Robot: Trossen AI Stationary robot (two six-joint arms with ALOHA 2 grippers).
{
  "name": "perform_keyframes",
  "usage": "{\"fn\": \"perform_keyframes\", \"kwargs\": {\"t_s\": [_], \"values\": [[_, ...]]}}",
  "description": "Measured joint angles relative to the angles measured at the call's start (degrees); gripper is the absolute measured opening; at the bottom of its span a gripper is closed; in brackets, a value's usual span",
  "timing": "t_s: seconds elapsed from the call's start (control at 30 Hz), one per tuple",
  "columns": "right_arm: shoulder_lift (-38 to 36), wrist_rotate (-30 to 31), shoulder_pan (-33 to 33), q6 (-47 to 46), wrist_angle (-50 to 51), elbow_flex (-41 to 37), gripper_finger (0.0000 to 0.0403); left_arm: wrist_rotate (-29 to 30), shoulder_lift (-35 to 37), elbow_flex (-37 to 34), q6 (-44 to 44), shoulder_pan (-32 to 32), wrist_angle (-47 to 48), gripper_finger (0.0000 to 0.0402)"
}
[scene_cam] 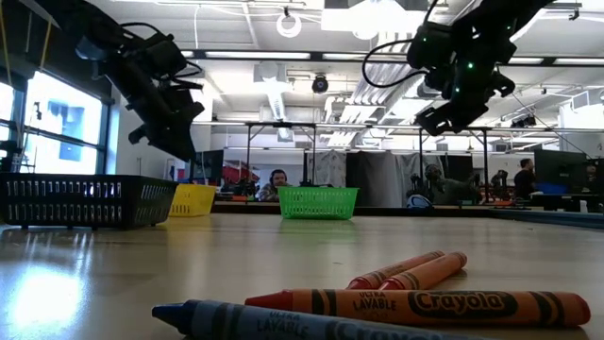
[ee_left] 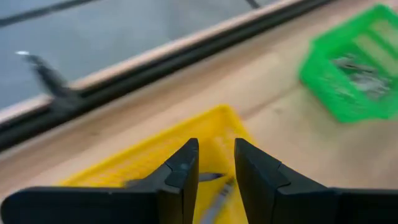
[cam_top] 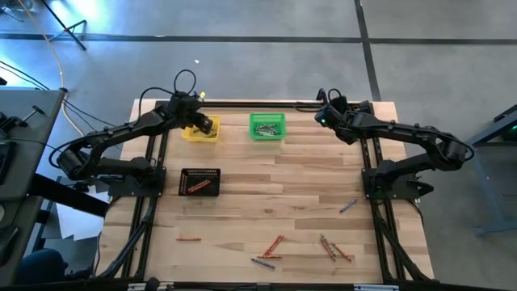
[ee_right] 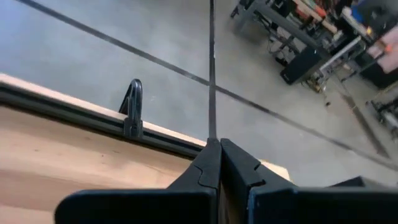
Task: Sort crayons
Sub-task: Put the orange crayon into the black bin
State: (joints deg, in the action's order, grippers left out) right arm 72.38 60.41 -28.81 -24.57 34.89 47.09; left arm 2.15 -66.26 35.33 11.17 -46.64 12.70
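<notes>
You're at the drop: your left gripper point(cam_top: 207, 124) hangs over the yellow bin point(cam_top: 192, 135), fingers point(ee_left: 180, 174) parted with nothing between them, and a thin grey stick shows just beneath in the bin, likely the crayon released. Your right gripper point(cam_top: 321, 115) waits pressed together at the far edge beside the green bin point(cam_top: 266, 127). Next, I'd say, you swing back to the loose crayons point(cam_top: 275, 245), scattered along the near edge, well apart from both grippers, past the black bin point(cam_top: 199, 182)
</notes>
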Motion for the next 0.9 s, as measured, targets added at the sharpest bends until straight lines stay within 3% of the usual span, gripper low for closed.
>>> {"fn": "perform_keyframes", "kwargs": {"t_s": [0.17, 0.3, 0.63, 0.9], "values": [[0.0, 0.0, 0.5, 2.8, -0.6, 0.0, 0.0000, 1.1, 0.0, 0.0, -2.1, 3.6, 0.2, 0.0092], [0.0, -1.8, 0.5, 2.1, -0.5, 0.0, 0.0000, 7.3, 0.0, 0.0, -0.7, 6.3, 0.3, 0.0092], [0.0, -17.1, 0.8, -4.8, -2.0, 0.0, 0.0000, 27.0, 0.0, 0.0, 5.2, 12.1, 2.8, 0.0092], [0.0, -31.0, 0.8, -8.9, -2.0, 0.0, 0.0000, 31.9, 0.0, 0.1, 8.0, 14.3, 7.3, 0.0092]]}}
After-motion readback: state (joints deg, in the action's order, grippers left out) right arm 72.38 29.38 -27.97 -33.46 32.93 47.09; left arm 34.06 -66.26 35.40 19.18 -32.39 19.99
